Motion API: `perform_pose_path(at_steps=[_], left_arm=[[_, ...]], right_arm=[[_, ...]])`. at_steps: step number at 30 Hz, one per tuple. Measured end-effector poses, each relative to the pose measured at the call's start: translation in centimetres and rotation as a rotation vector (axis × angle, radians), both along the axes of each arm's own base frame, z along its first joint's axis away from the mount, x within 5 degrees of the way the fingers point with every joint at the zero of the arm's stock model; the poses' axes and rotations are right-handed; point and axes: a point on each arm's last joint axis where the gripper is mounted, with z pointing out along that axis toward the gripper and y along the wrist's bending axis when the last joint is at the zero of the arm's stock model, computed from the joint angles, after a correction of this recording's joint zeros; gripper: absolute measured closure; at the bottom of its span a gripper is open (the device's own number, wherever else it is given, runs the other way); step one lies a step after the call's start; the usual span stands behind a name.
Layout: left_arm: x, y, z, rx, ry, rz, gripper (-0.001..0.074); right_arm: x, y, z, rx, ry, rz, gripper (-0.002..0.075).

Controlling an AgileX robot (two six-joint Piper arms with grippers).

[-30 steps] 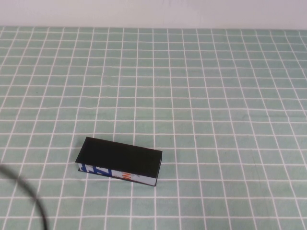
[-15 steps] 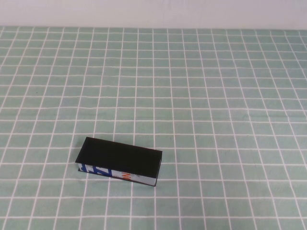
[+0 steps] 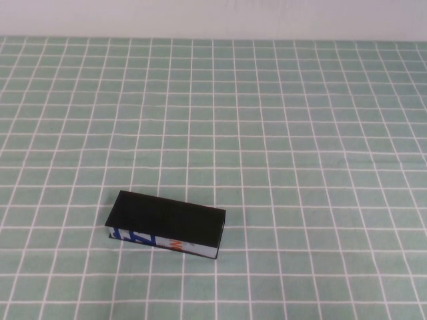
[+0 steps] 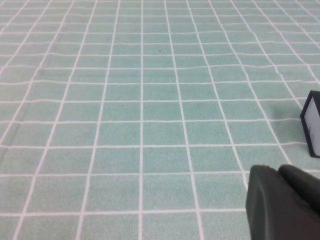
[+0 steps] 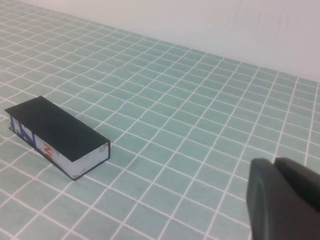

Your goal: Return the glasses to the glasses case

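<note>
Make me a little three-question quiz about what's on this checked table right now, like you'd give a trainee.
1. True or false: the lid of the glasses case is shut.
2. Which is seen lying on the green checked tablecloth? A) the glasses B) only the case C) two cases
3. In the high view, is the case toward the robot's left or right?

Key:
1. True; the black lid lies flat on top.
2. B; no glasses show in any view.
3. Left, near the front edge.

Only a dark part of the left gripper and of the right gripper shows, each in its own wrist view, away from the case.
</note>
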Motion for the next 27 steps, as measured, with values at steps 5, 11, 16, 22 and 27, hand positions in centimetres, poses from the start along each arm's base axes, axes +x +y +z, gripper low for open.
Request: perform_pose_path(at_steps=[5, 11, 16, 22, 27], left_arm=[[0.0, -0.01, 0.0, -0.024, 0.002, 0.006, 0.0737], [-0.04, -0.32, -0.03, -0.008, 0.004, -0.035, 0.0737], [-0.09, -0.68, -0.03, 0.018, 0.001, -0.085, 0.0737], [-0.1, -0.72, -0.03, 0.023, 0.001, -0.091, 0.0737], [-0.1, -0.72, -0.03, 0.026, 0.0, -0.091, 0.0737]], right_arm=[[-0.03, 0.02, -0.11, -0.006, 0.011, 0.003, 0.0738], [-0.05, 0.03, -0.17, -0.008, 0.017, 0.005, 0.0738], [-0.06, 0.04, -0.16, -0.005, 0.018, 0.006, 0.0738], [-0.06, 0.04, -0.16, -0.005, 0.018, 0.006, 0.0737], [-0.06, 0.06, -0.16, -0.001, 0.019, 0.008, 0.0738]])
